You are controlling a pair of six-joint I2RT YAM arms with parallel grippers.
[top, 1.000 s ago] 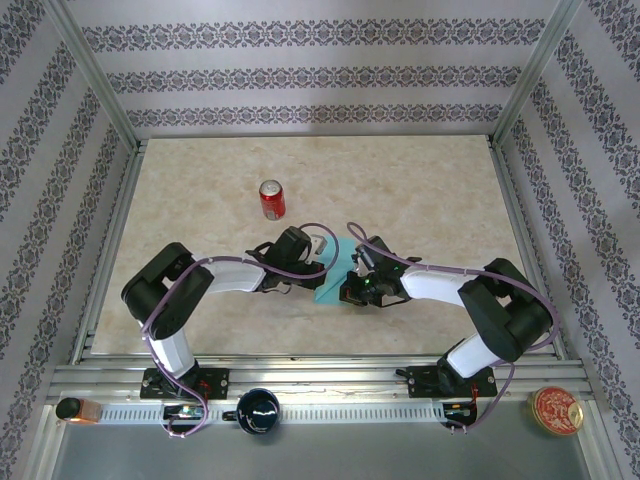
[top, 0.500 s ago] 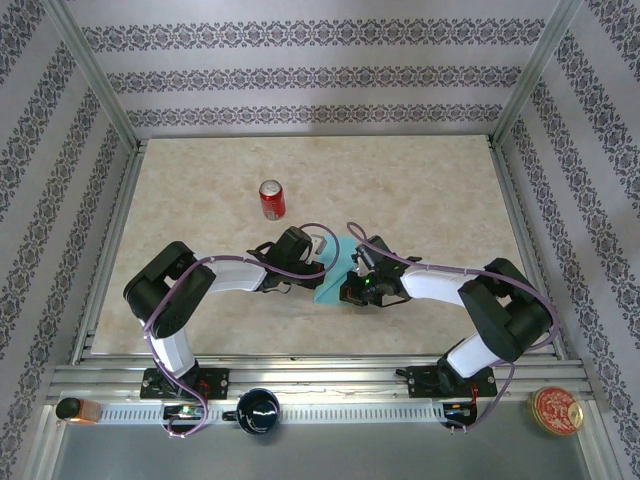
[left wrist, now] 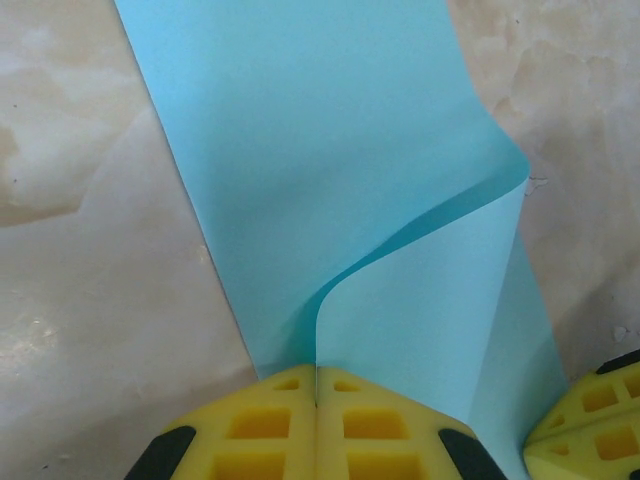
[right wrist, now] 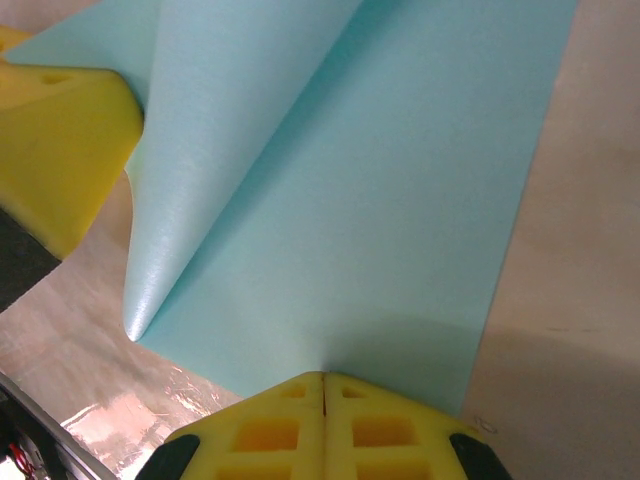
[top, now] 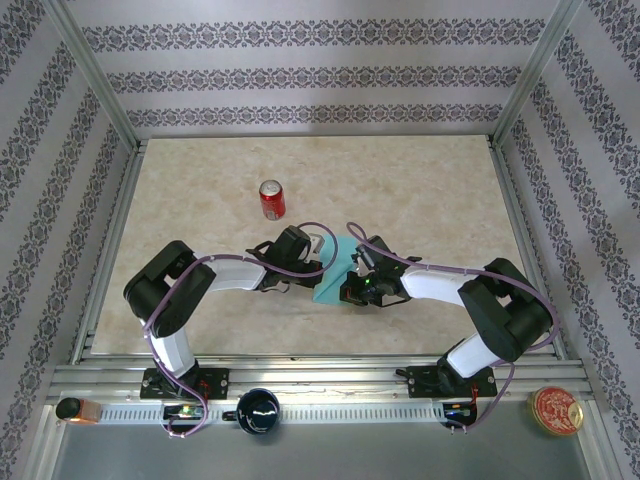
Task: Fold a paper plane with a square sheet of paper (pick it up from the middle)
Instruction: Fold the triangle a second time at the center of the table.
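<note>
Top external: the square sheet of paper [top: 337, 268] sits on the surface [top: 420, 190] about midway across, nearer the near edge and well apart from the red soda can [top: 271, 199]. Left wrist: the left fingers [left wrist: 285, 425] are pressed together on one paper edge, where a flap curls up off the flat part. Right wrist: the right fingers [right wrist: 290, 425] are likewise shut, but on top of the flat sheet, beside a raised fold. Thin, light and limp, the sheet should crease easily and may slip, so edge pinches close to the fold line look wisest.

Matt paper [left wrist: 330, 150], faintly shiny table [left wrist: 80, 300]
The paper is thin, smooth and turquoise; the marble-look table glints softly; the yellow fingers [left wrist: 262, 408] at 6 o'clock look like moulded matt plastic.
</note>
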